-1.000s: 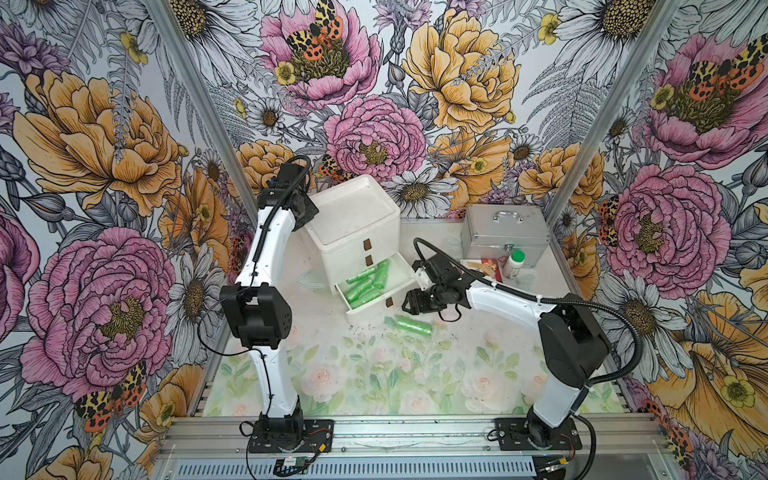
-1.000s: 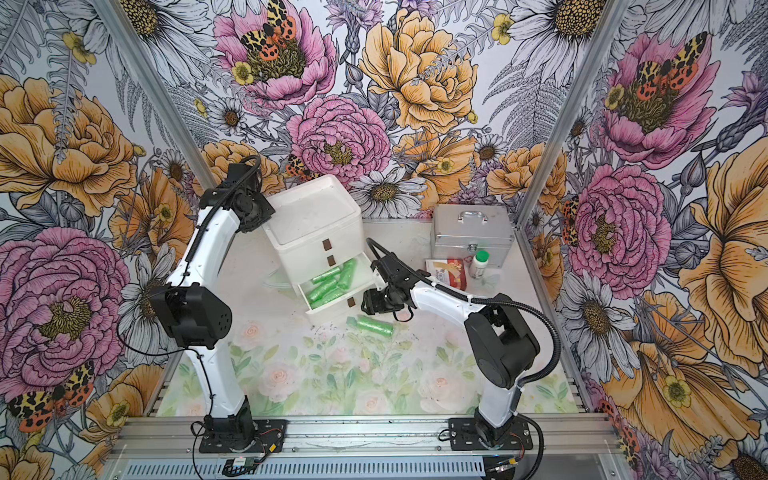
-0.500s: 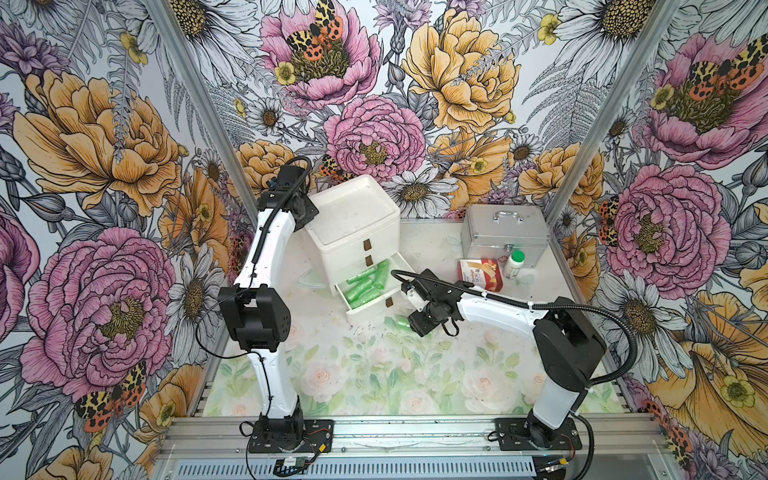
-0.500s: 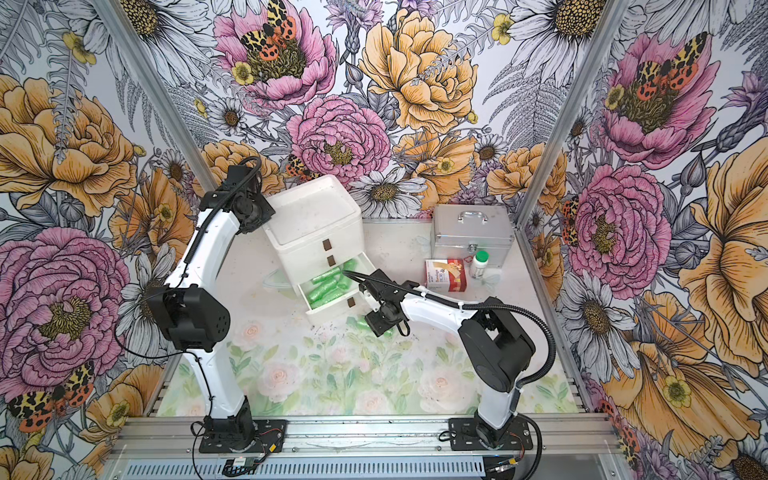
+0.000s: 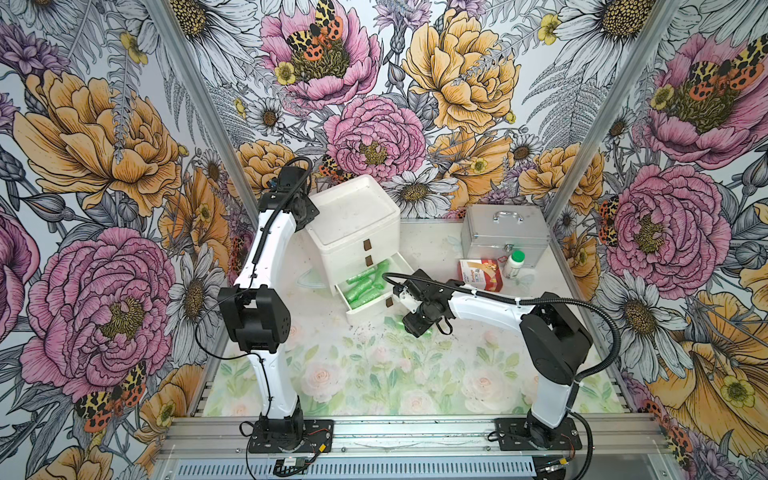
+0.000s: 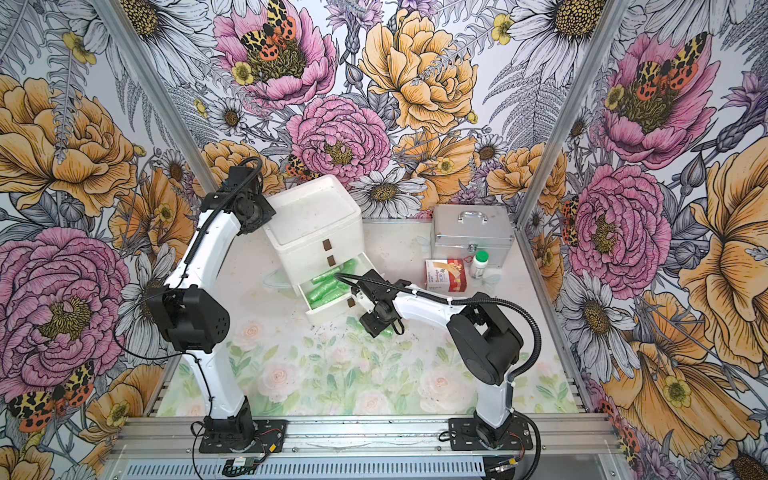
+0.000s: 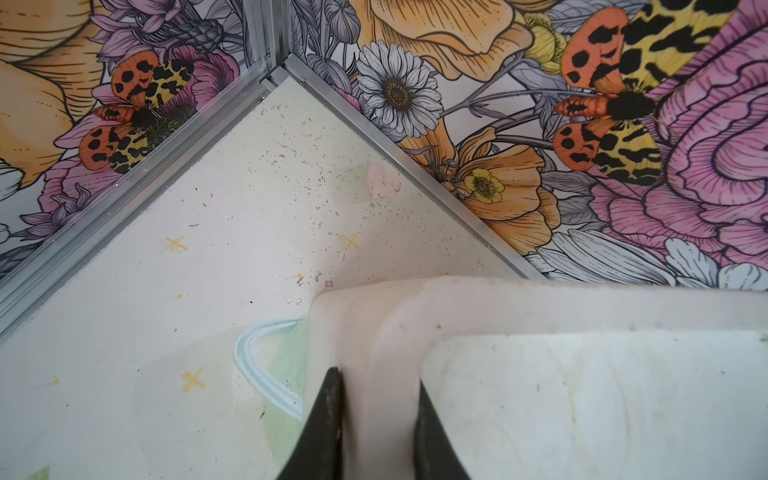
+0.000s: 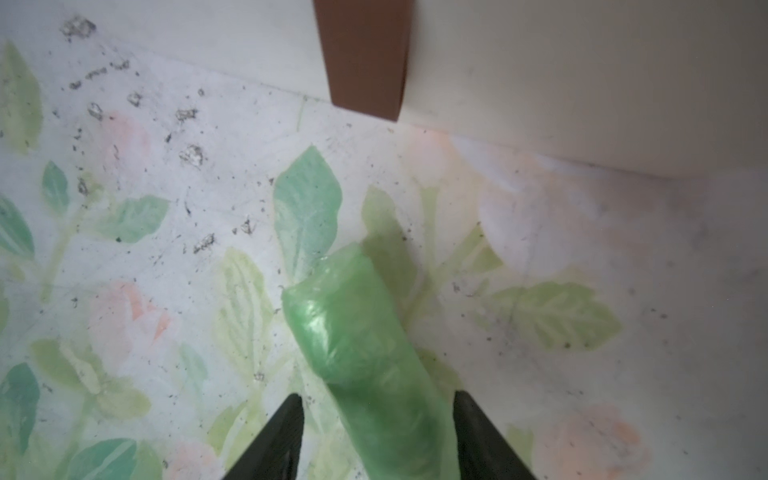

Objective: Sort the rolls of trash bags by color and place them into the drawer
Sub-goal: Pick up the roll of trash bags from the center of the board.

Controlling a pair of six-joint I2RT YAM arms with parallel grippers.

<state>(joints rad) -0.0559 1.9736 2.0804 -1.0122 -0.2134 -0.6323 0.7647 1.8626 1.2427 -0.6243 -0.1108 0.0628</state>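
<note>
Pick-up step: right gripper straddles green roll at frame bottom, jaws half-open, ungripped. Left gripper clamps drawer unit rim. Next: close squarely, lift into open drawer.

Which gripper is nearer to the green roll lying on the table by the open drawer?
Right. The right gripper straddles the green roll, jaws open on either side. The left gripper is well away, shut on the top rim of the white drawer unit.
</note>
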